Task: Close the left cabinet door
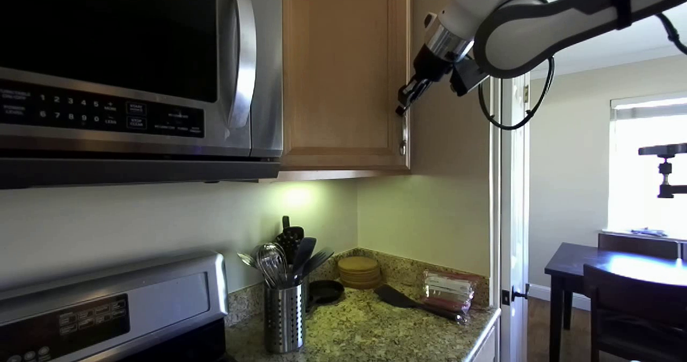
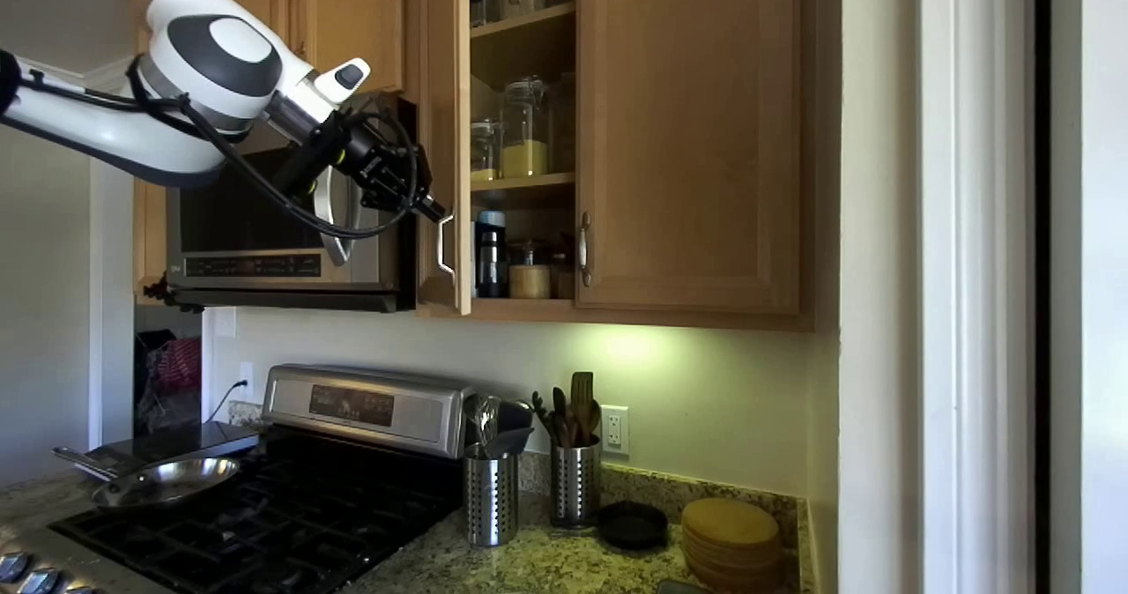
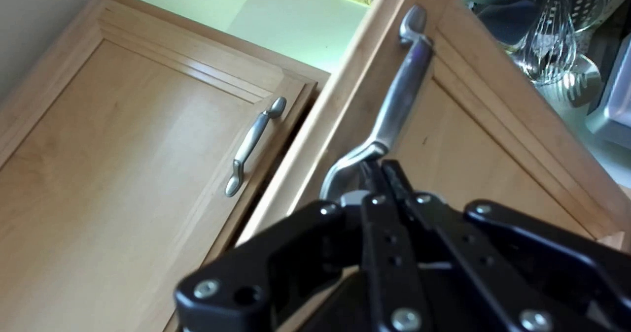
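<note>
The left cabinet door (image 2: 443, 136) is light-tan wood and stands swung open, seen nearly edge-on, with jars on shelves behind it. It also shows in an exterior view (image 1: 338, 72) and in the wrist view (image 3: 468, 159). Its silver bar handle (image 3: 402, 85) is low on its free edge; the handle shows in both exterior views too (image 2: 445, 246) (image 1: 403, 136). My gripper (image 3: 379, 165) has its fingers together, with only a narrow gap and nothing seen between them. The fingertips are at one end of the handle, on the door's front side; whether they touch it I cannot tell.
The matching right door (image 2: 687, 136) is shut, with its handle (image 2: 584, 250) on its left edge. The microwave (image 2: 256, 224) is left of the open door. Below are the stove (image 2: 264, 497), utensil holders (image 2: 492, 501) and a granite counter (image 2: 564, 568).
</note>
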